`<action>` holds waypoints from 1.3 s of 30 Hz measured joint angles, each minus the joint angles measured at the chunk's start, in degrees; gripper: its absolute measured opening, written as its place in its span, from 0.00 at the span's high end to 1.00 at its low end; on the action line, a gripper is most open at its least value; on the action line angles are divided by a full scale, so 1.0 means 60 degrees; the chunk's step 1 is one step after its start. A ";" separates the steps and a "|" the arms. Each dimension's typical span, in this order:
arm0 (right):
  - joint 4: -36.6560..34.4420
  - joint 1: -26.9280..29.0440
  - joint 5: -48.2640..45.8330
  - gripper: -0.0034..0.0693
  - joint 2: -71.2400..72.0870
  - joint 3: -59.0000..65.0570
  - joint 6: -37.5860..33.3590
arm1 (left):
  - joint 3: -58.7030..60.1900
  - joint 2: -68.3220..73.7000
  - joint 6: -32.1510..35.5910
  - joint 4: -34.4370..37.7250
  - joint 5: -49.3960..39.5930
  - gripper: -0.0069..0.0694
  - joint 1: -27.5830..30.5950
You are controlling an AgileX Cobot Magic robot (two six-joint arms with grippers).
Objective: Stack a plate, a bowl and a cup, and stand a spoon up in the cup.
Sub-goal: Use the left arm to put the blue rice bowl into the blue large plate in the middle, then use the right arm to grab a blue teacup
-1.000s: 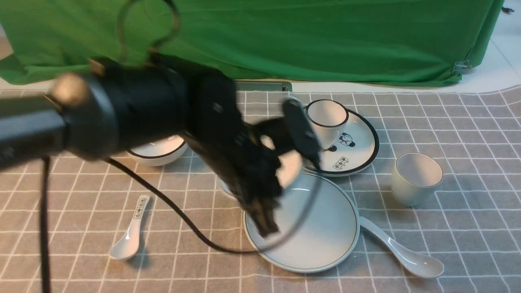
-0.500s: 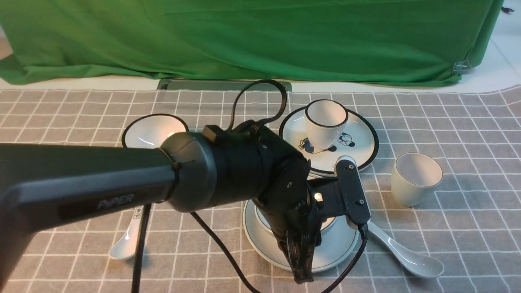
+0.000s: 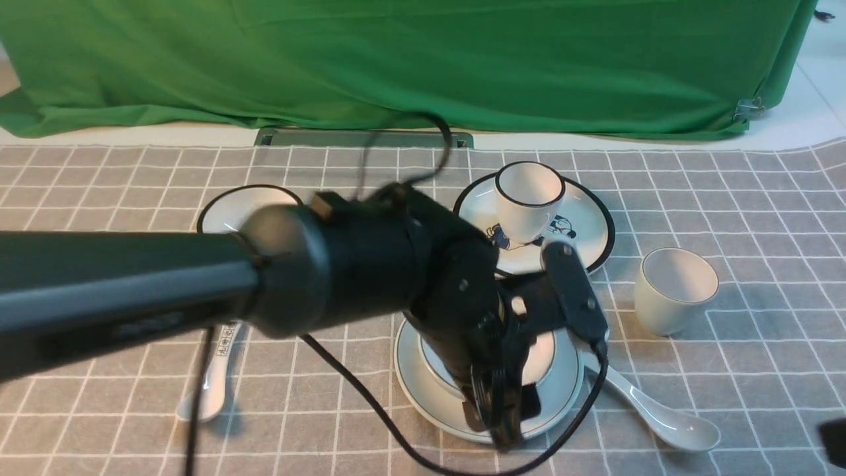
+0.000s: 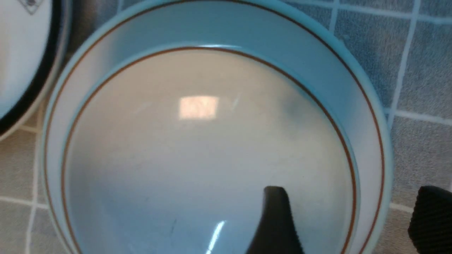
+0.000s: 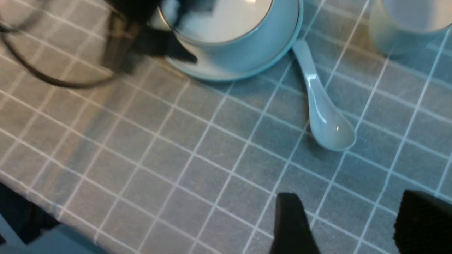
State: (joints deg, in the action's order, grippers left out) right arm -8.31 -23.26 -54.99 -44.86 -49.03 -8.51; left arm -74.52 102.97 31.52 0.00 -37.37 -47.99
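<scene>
The pale bowl [image 3: 545,350] sits on the pale plate [image 3: 423,403] at the middle front. My left gripper [image 3: 502,413] is open over their near edge. In the left wrist view, one finger [image 4: 275,211] is inside the bowl [image 4: 197,141] and the other [image 4: 430,215] is outside the plate [image 4: 310,53]. The pale cup [image 3: 674,289] stands upright to the right. The long white spoon [image 3: 651,410] lies beside the plate. My right gripper [image 5: 353,197] is open and empty above the cloth, short of the spoon [image 5: 319,109]. Its tip shows at the front view's lower right [image 3: 834,441].
A black-rimmed cartoon plate [image 3: 588,231] with a black-rimmed cup [image 3: 532,192] stands behind the stack. A black-rimmed bowl [image 3: 238,208] is at the back left. A short marked spoon [image 3: 211,383] lies at the front left. The table's front edge [image 5: 35,211] shows in the right wrist view.
My left arm came down and set the bowl on the plate, which was empty before. Its jaws now stand apart. My right gripper has come into the lower right corner.
</scene>
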 joint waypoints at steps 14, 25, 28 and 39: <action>0.1385 0.0356 0.0792 0.36 -0.7631 -0.3918 -0.0423 | 0.3701 -0.7632 -0.3616 0.0261 0.1130 0.89 0.0000; 0.1385 0.1077 0.0839 0.36 -1.0635 -0.5988 -0.0501 | 0.7965 -1.1969 -0.4263 0.1257 0.3791 0.90 0.0000; 0.1385 0.1085 0.0875 0.39 -1.1124 -0.6050 -0.0501 | 0.8458 -1.2638 -0.4265 0.1526 0.4166 0.90 0.0000; 0.1190 0.0907 0.0209 0.84 -1.0610 -0.6061 -0.0501 | 0.8576 -1.2924 -0.4282 0.1629 0.4399 0.90 0.0000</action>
State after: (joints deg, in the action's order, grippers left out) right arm -1.18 -17.81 -53.73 -108.52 -85.39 -11.51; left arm -23.07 25.43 5.83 9.77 -10.98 -47.99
